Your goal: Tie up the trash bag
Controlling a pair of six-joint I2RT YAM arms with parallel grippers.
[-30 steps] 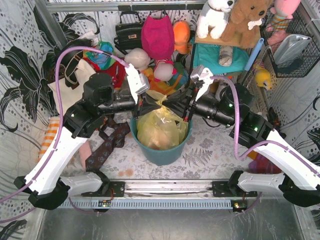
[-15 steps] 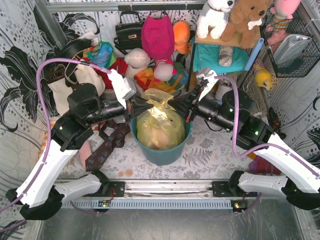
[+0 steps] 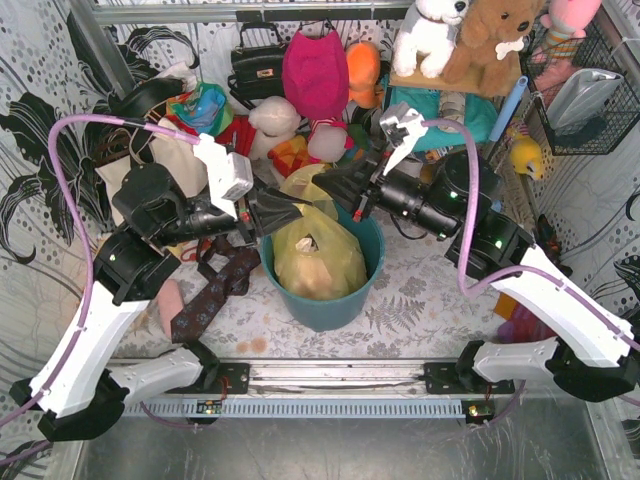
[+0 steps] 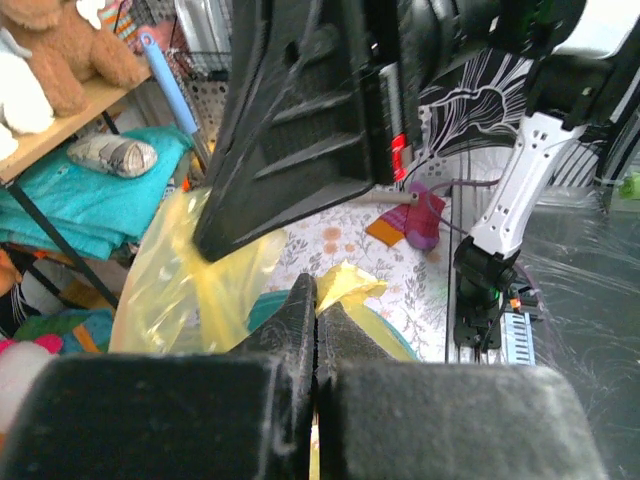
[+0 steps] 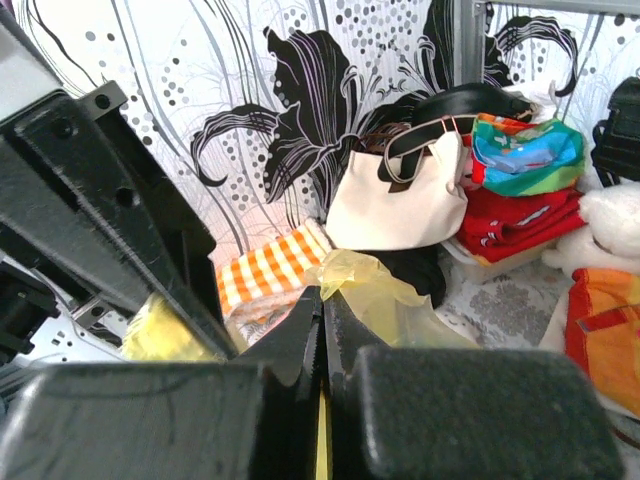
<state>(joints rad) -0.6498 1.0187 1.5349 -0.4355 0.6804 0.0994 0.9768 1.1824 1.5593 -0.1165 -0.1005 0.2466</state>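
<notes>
Where the overhead camera looks down, the left pincer and the right pincer are both closed, each pinching a flap of the trash bag. Its yellow bulk sits below and between them inside a teal bucket on the counter. From the left wrist, the closed fingers meet on a thin yellow strip, a crumpled tip of plastic pokes out just beyond them, and the right pincer crosses close above. From the right wrist, the shut tips clamp a yellow flap that fans out just past them; a cream tote bag stands well beyond.
</notes>
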